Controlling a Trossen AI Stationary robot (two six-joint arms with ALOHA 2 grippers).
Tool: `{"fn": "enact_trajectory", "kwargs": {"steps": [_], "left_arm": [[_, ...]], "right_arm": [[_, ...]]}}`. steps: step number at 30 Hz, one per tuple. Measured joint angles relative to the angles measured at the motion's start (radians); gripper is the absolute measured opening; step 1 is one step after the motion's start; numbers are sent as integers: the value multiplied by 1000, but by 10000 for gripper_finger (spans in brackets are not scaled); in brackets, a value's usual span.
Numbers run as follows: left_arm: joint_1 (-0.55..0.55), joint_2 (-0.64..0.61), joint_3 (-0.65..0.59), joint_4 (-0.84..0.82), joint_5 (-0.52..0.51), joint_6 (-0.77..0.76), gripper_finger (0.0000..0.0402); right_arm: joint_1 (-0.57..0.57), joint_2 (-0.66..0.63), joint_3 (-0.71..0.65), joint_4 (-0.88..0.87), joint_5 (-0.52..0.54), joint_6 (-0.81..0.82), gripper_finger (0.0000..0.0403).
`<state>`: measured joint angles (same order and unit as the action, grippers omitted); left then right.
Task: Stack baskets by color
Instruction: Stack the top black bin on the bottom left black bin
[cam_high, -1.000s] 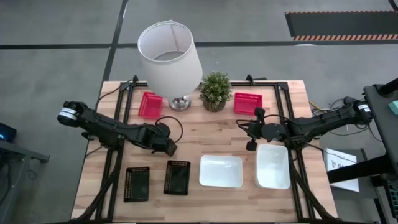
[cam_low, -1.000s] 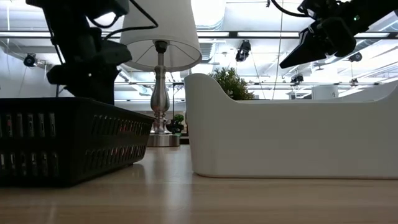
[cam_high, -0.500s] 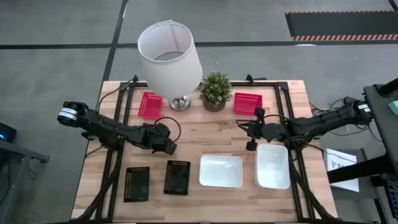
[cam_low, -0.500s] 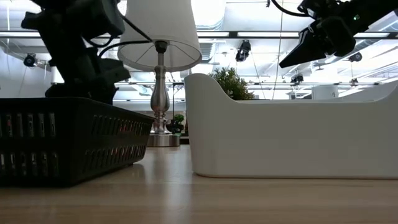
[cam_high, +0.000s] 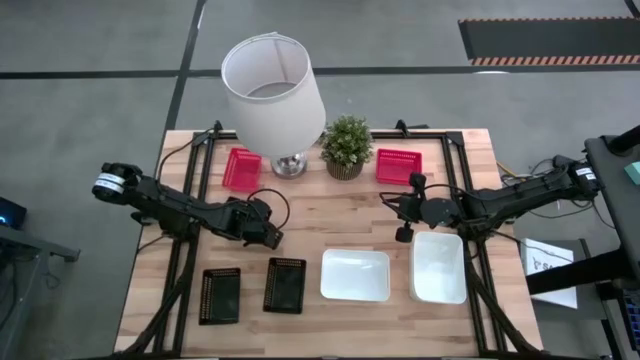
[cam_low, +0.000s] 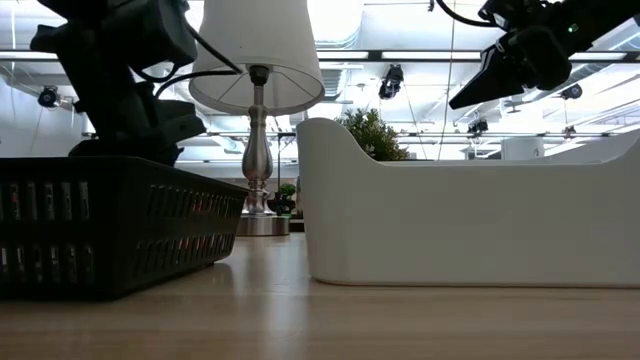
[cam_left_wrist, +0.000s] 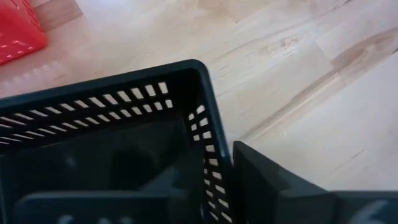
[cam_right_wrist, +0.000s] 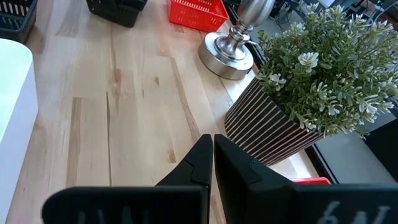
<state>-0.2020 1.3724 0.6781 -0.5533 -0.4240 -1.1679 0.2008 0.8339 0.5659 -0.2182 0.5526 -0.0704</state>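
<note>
Two black mesh baskets (cam_high: 220, 295) (cam_high: 285, 285) stand near the table's front left. Beside them are two white baskets (cam_high: 355, 275) (cam_high: 440, 267). Two red baskets (cam_high: 242, 168) (cam_high: 398, 165) sit at the back, on either side of the lamp and plant. My left gripper (cam_high: 270, 238) is down at the far end of the right-hand black basket (cam_left_wrist: 112, 155) and closing on it. My right gripper (cam_high: 405, 234) hangs shut and empty above the table, just beyond the right white basket's far left corner. My left gripper is closing on the black basket's mesh wall (cam_left_wrist: 208, 134) at the far end, close to a corner (cam_left_wrist: 196, 65). One finger (cam_left_wrist: 280, 186) is outside the wall and the other is inside the basket. It comes slanting down from the table's left. The basket stands flat on the table.
A lamp with a white shade (cam_high: 272, 80) and a potted green plant (cam_high: 346, 145) stand at the back middle. Bare wood lies between the arms in the table's middle (cam_high: 340, 215). In the low view the white basket (cam_low: 470, 210) fills the right foreground.
My left gripper has sunk toward the far end of the black basket, dropping behind its rim in the low view. The basket has not moved.
</note>
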Motion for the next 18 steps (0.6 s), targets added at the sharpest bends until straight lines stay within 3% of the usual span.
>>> {"fn": "enact_trajectory", "kwargs": {"steps": [4, 11, 18], "left_arm": [[0, 0, 0, -3, -1, 4, 10], [-1, -3, 24, -15, 1, 71, 2], [-19, -23, 153, -123, 14, 266, 0]], "right_arm": [[0, 0, 0, 0, 0, 0, 9], [0, 0, -11, 9, 0, 3, 9], [0, 0, -43, 74, 0, 0, 9]]}}
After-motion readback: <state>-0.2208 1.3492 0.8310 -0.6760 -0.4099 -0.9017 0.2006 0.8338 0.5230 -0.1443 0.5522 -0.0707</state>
